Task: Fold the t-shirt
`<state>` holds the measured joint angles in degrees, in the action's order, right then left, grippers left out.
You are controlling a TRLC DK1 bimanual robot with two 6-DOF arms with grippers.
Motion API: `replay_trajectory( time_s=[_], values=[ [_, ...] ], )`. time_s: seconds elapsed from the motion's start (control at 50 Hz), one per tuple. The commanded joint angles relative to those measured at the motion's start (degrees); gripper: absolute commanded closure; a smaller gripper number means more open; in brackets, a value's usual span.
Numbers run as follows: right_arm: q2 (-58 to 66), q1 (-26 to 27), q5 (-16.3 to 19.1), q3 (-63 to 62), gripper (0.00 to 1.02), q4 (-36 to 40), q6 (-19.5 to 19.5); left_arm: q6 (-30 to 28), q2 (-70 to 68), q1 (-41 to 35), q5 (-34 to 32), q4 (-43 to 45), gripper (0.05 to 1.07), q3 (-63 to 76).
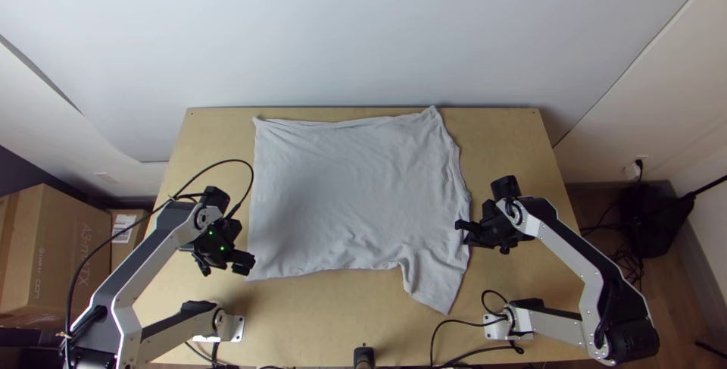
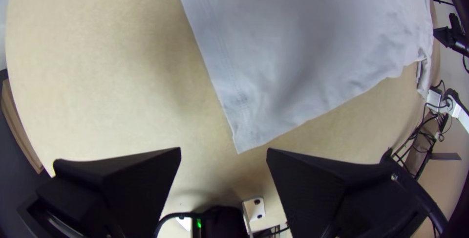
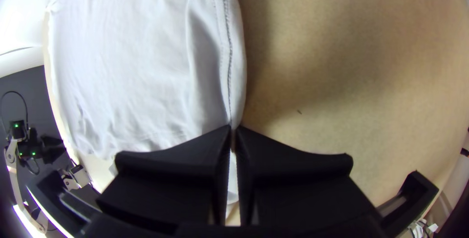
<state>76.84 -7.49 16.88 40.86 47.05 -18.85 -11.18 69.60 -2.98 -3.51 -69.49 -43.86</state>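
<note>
Left gripper nearest the lens: jaws wide apart, nothing between, hem corner just beyond. Right gripper pinched together on the shirt's seamed side edge, above the near sleeve. T-shirt lies spread on the table, reaching its far side. I judge the first fold is being set up; next, close left on that corner, then carry the near side over. Cloth depth inside the right pinch hidden; far sleeve hard to make out.
</note>
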Motion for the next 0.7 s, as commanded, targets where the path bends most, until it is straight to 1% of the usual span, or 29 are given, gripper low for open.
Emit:
replay_trajectory(
  time_s=[0.0, 0.02, 0.08, 0.14, 0.68],
  values=[
    [-1.16, -0.34, -0.54, -0.70, 1.00, 0.68, -0.84, 1.07, 2.47, -1.24, 0.43, 0.59, 0.26, 2.02],
    [-1.16, -0.25, -0.54, -0.61, 1.00, 0.68, -0.84, 1.16, 2.91, -1.41, 0.43, 0.68, 0.27, 1.93],
    [-1.16, -0.16, -0.54, -0.43, 1.00, 0.68, -0.84, 1.78, 3.52, -1.67, 0.43, 1.38, 0.44, 1.76],
    [-1.16, -0.25, -0.45, -0.17, 1.00, 0.68, -0.92, 2.21, 3.79, -1.85, 0.43, 2.17, 0.56, 1.58],
    [-2.22, -0.25, -0.45, 0.62, 1.00, 0.68, -1.10, 4.76, 11.52, -6.95, -0.18, 4.10, 0.55, 1.14]
  ],
)
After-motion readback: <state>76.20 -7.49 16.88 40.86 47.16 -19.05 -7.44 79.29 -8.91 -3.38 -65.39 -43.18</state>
